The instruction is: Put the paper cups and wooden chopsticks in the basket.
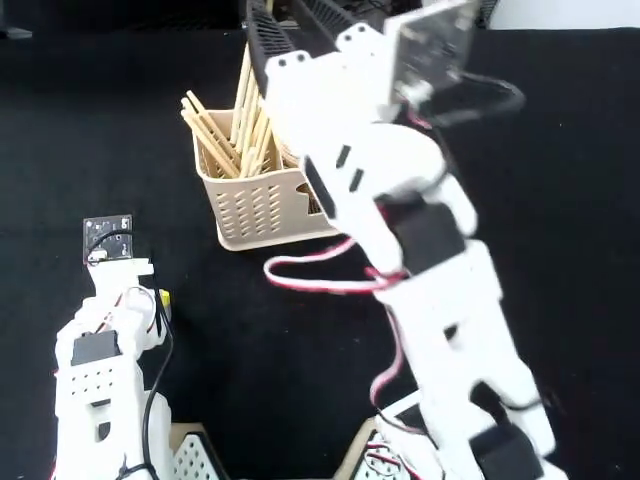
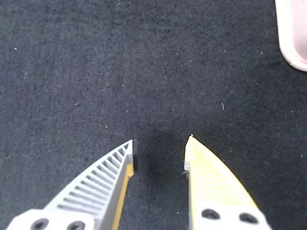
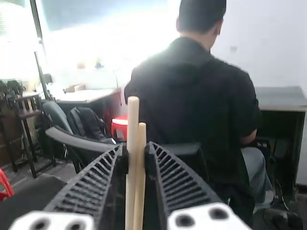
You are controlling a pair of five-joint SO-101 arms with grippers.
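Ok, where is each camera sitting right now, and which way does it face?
High view: fixed above, looking down on the table, the basket, the left arm and the right arm.
Left wrist view: low, facing the table past the open left gripper.
Right wrist view: raised, facing level into the room; the right gripper clamps two chopsticks.
Shared: high and left wrist views both show the table and, probably, the basket's corner.
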